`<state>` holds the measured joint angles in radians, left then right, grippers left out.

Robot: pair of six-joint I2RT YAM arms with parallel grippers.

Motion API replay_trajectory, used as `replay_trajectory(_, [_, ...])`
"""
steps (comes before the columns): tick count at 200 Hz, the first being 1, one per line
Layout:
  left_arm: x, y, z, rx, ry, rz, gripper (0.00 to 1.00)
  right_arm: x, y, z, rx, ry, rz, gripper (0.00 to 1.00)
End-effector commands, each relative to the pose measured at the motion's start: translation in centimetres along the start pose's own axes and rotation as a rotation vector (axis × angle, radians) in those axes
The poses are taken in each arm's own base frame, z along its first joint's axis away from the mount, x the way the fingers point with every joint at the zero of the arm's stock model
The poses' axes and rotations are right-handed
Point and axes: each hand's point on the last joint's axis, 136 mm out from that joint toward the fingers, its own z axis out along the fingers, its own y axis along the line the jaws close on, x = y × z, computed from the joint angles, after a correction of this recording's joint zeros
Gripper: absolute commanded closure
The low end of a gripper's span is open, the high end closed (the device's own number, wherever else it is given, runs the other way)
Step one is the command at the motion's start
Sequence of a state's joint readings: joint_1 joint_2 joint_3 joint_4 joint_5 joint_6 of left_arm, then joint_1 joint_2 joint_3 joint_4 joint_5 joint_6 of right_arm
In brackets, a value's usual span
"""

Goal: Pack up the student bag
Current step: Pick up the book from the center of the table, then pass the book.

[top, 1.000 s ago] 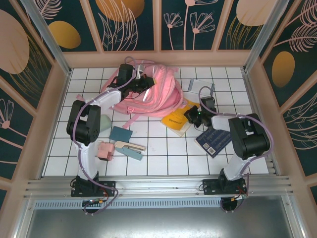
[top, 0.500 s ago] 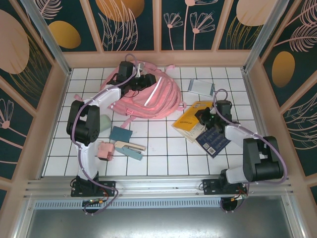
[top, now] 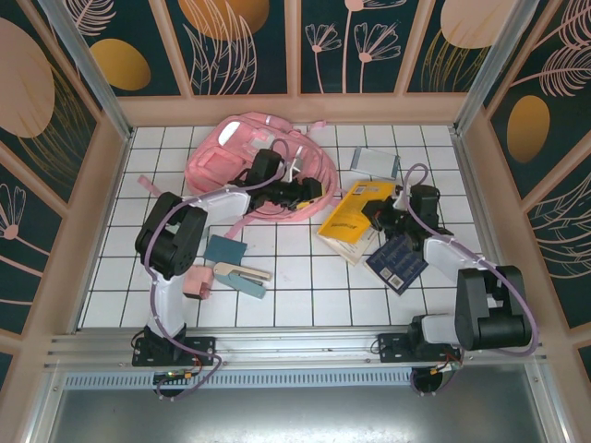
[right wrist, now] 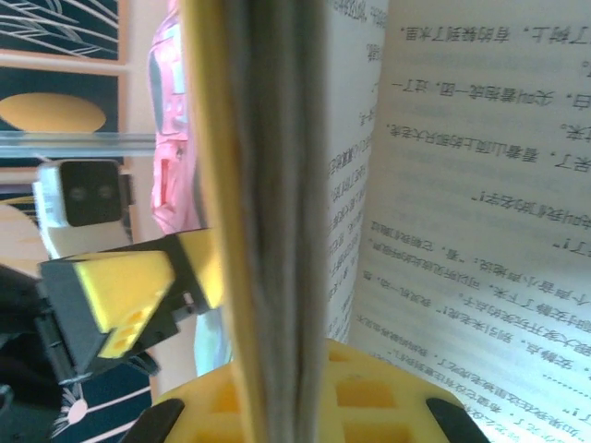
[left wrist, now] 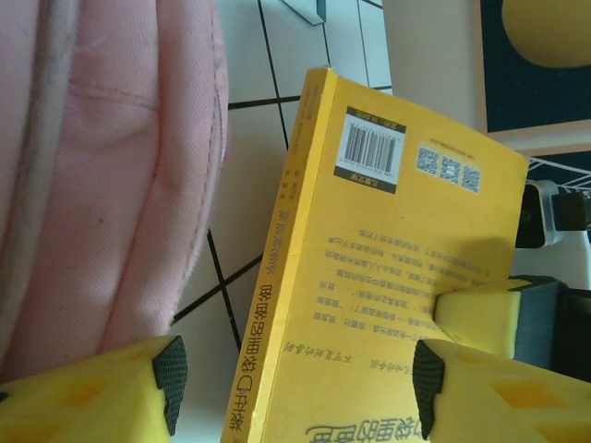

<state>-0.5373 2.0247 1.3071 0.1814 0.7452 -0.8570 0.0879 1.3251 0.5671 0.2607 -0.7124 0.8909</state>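
The student bag (top: 231,159), pink and slumped, lies at the back left of the tiled table; its fabric also shows in the left wrist view (left wrist: 92,185). A yellow book (top: 351,220) is tilted up off the tiles just to the right of it. My right gripper (top: 380,218) is shut on the book's right edge, and the page block (right wrist: 268,185) runs between its jaws (right wrist: 300,417). My left gripper (top: 312,192) is open between the bag and the book. Its two fingers (left wrist: 297,374) straddle the book's spine and back cover (left wrist: 369,277) without touching them.
A dark blue book (top: 397,263) lies under the right arm. A grey flat case (top: 374,161) is at the back right. A teal notebook (top: 225,250), a pink block (top: 196,281) and a wood-and-teal case (top: 246,275) lie at the front left. Wooden walls surround the table.
My left gripper let go of the bag, opened and swung right to the yellow book. The bag dropped back to the left. My right gripper tilted the book up.
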Motion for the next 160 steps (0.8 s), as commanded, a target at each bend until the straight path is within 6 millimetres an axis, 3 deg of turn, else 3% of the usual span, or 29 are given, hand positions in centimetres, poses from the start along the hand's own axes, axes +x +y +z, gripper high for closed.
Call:
replay_trajectory(1, [-0.1, -1.5, 0.0, 0.119, -0.002, -0.030, 0.32, -1.2, 5.2, -1.3, -0.151, -0.026, -0.120, 1.00])
replay_trajectory(51, [3.1, -1.9, 2.7, 0.200, 0.095, -0.087, 0.29, -1.5, 6.3, -1.6, -0.186, -0.032, -0.120, 1.00])
replay_trajectory(96, [4.5, -3.1, 3.3, 0.291, 0.138, -0.128, 0.32, -1.9, 7.0, -1.9, -0.205, -0.039, -0.125, 1.00])
replay_trajectory(128, [4.6, -4.7, 2.6, 0.421, 0.134, -0.188, 0.51, -2.1, 7.1, -2.0, -0.207, -0.047, -0.123, 1.00])
replay_trajectory(160, [4.3, -5.9, 2.0, 0.519, 0.130, -0.227, 0.80, -2.0, 6.9, -2.0, -0.206, -0.050, -0.120, 1.00])
